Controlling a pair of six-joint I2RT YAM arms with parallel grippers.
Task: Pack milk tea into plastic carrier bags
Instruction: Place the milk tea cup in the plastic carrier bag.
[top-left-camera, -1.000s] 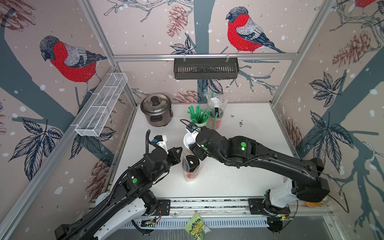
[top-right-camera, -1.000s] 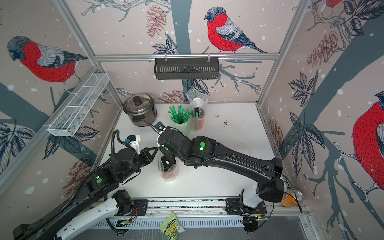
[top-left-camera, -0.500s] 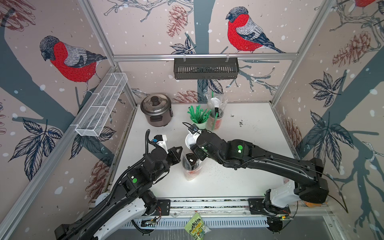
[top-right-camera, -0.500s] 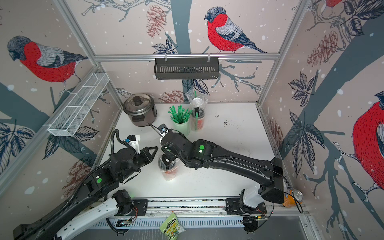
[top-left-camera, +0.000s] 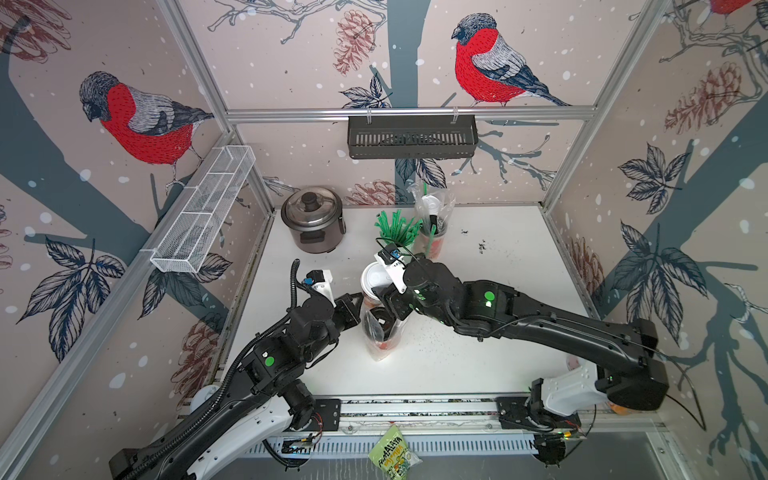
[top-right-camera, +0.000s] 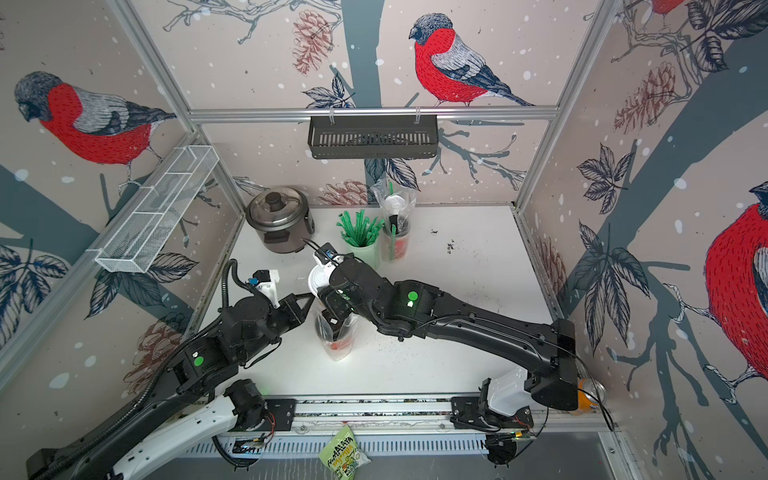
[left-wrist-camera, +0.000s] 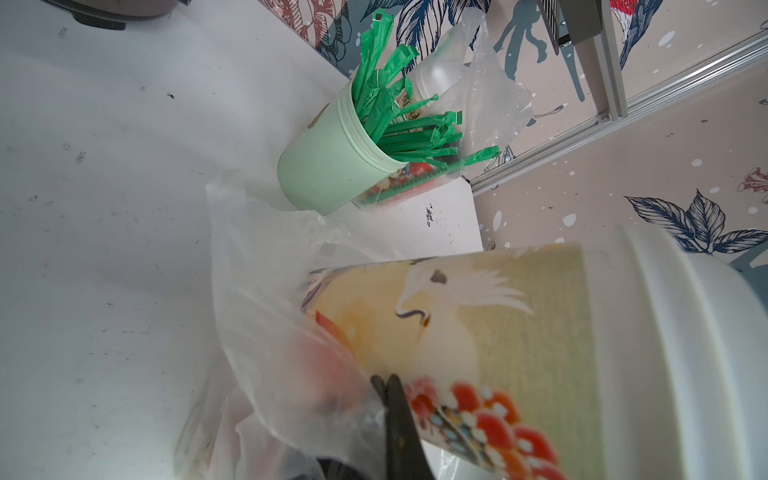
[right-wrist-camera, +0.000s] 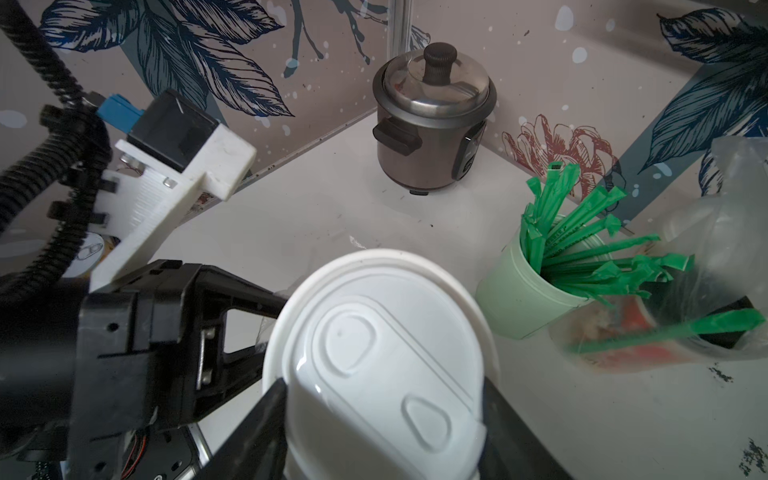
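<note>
My right gripper (right-wrist-camera: 382, 419) is shut on a white-lidded milk tea cup (right-wrist-camera: 374, 353), one finger on each side just below the lid. The cup (top-left-camera: 374, 278) hangs tilted, and in the left wrist view its cream printed side (left-wrist-camera: 478, 332) has its lower end behind the film of a transparent carrier bag (left-wrist-camera: 266, 311). That bag (top-left-camera: 382, 345) stands at the table's front middle with a black-lidded cup (top-left-camera: 380, 328) inside. My left gripper (left-wrist-camera: 386, 380) is shut on the bag's rim, on its left side (top-left-camera: 357, 297).
A second plastic bag (top-left-camera: 434, 216) holding cups stands at the back, next to a pale green cup of green straws (top-left-camera: 397, 232). A steel rice cooker (top-left-camera: 313, 220) sits at the back left. A snack packet (top-left-camera: 392, 451) lies below the front rail.
The right arm has shifted only slightly with the white-lidded cup over the bag. The left arm still holds the bag's rim in the same place.
</note>
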